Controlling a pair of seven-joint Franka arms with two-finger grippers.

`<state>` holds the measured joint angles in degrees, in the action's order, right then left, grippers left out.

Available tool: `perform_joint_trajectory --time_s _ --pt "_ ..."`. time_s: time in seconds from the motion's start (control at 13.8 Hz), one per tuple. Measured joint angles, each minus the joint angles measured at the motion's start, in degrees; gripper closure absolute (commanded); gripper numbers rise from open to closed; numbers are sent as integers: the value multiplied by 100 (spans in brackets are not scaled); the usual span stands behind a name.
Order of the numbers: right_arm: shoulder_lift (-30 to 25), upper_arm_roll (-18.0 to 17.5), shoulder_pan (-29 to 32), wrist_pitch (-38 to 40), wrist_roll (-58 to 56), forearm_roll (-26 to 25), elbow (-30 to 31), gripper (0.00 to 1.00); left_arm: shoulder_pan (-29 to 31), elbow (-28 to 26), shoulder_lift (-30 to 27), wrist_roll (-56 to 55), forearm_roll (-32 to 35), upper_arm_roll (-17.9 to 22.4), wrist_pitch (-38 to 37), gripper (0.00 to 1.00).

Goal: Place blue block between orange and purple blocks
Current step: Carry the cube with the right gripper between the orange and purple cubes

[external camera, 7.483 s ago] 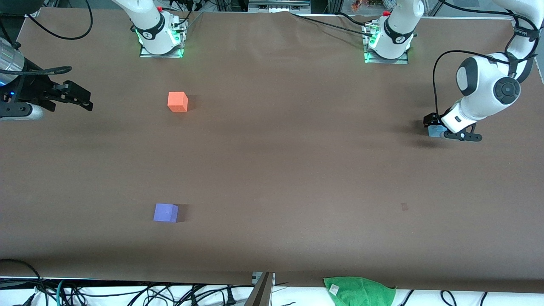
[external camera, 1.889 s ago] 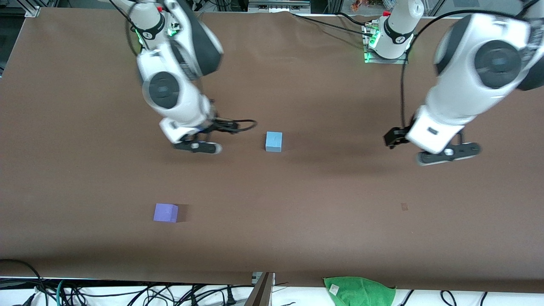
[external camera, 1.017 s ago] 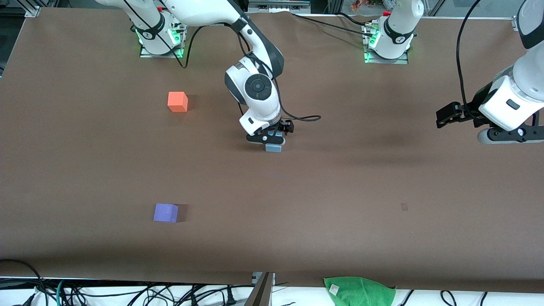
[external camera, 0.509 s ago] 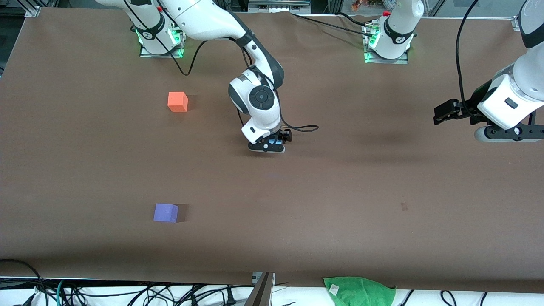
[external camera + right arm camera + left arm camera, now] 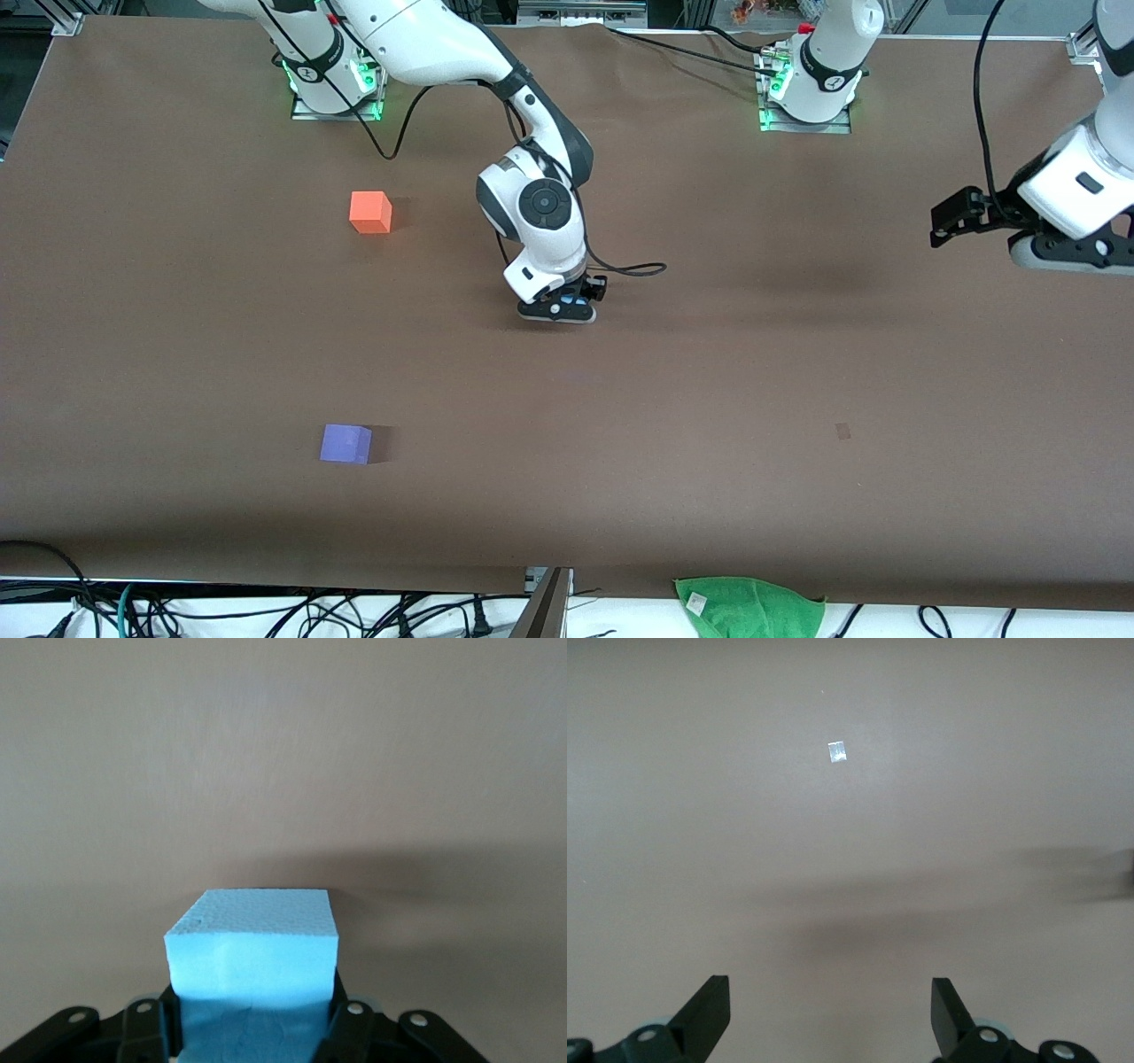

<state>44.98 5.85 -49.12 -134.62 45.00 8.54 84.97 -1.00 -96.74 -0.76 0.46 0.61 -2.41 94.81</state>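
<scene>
Grab just happened: in the front view the right gripper [image 5: 567, 308] sits low at mid-table, now pinching the blue block, with orange [image 5: 369, 212] at its 10 o'clock and purple [image 5: 345, 443] at 8. Left gripper [image 5: 1005, 235] has pulled away, waiting. Right wrist view: fingers [image 5: 341, 1036] now squeeze the block [image 5: 252, 961], ready to carry. Left wrist view: fingers [image 5: 709, 1014] spread, empty.

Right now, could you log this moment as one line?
right gripper: shut on blue block | left gripper: open, waiting | orange block, purple block: untouched

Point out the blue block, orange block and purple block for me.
blue block [image 5: 252, 948]: right wrist view, front face.
orange block [image 5: 369, 213]: front view, middle of the cube.
purple block [image 5: 345, 444]: front view, middle of the cube.
</scene>
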Motion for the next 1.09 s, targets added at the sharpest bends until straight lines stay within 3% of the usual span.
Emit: perform_joint_trajectory --time_s 0.36,0.58,0.8,1.09 --pt "-751 86 1021 1404 -1671 1 7 100 -34 -434 -325 9 0 4 119 0" --pt "-1359 117 1911 1632 -2979 5 624 100 -35 -436 -295 13 0 7 120 0" --pt "-1815 251 2456 1231 -3600 8 1664 100 -38 -436 -292 13 0 5 120 0" --pt "-1919 292 2656 -263 -3886 12 3023 100 -64 -436 -291 13 0 -4 120 0"
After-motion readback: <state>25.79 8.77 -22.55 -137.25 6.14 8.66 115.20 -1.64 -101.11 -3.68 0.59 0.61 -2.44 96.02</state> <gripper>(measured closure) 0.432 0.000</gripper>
